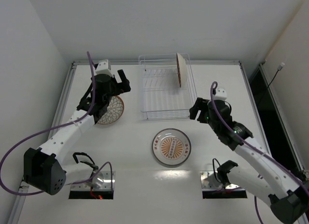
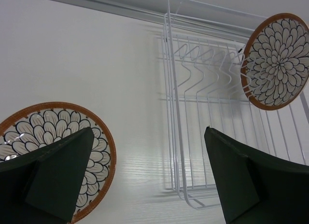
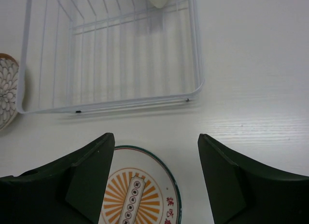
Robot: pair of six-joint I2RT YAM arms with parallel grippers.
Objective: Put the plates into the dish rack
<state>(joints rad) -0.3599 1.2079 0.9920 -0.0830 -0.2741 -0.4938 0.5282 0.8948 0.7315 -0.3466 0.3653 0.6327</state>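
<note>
The left end effector [image 2: 148, 151] is spread wide with nothing between its fingers. It hangs above the bench [image 1: 130, 151]. A petal plate [image 2: 48, 122] lies flat, face up, just below and behind its left finger, which covers part of the plate's rim in the left wrist view. The rack [image 1: 159, 96] sits ahead of this end effector and to its right. At the rack's far right end a second petal plate [image 2: 276, 60] stands on edge among the wires, its patterned face turned toward the left end effector.

The right end effector [image 3: 155, 142] is also spread, holding nothing. A sunburst plate [image 3: 137, 190] lies flat on the bench directly below it and slightly to its left, face up, apart from both fingers. The rack's near rim lies just ahead of this end effector. Only the pale edge of the standing plate shows at the top of the right wrist view. The flat petal plate peeks in at the far left, beside the rack's left wall.
</note>
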